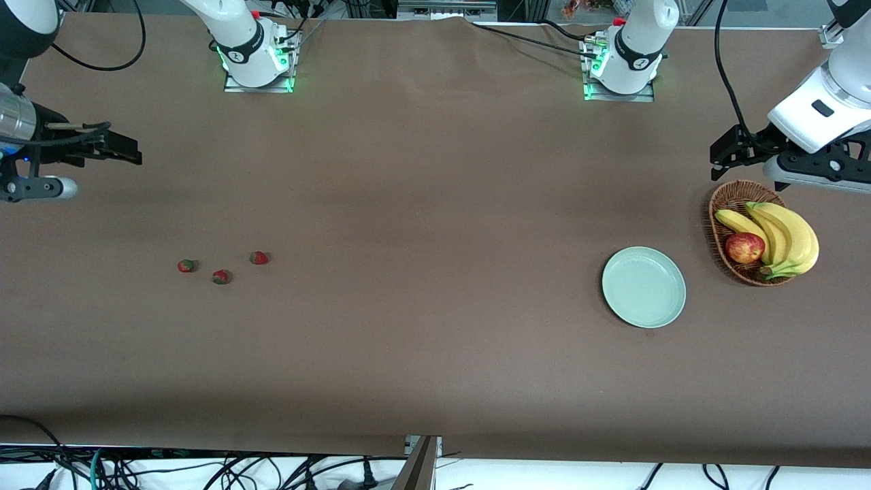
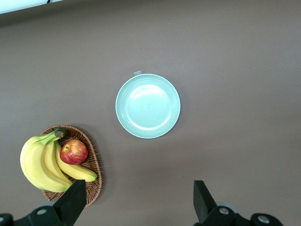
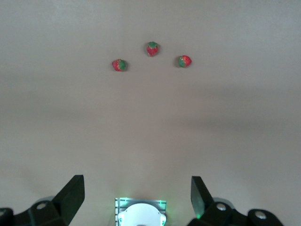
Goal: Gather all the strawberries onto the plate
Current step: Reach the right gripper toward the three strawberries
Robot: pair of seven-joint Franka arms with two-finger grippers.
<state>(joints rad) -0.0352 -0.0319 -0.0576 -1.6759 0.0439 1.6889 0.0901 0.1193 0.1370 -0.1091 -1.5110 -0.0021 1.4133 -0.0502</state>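
Three strawberries are sitting on the desk (image 1: 435, 340) toward the right arm's end, near one another but not touching: one (image 1: 186, 265) closest to that end, one (image 1: 221, 276) beside it and nearest the front camera, one (image 1: 258, 257) farthest from the camera. The plate (image 1: 644, 286) is lying toward the left arm's end, well apart from them. Just beside it, closer to that end, a basket (image 1: 722, 204) is holding bananas (image 1: 789, 235) and an apple (image 1: 744, 247). The left claw (image 1: 722, 158) is hanging over the desk beside the basket; the right claw (image 1: 122, 150) is hanging over its own end.
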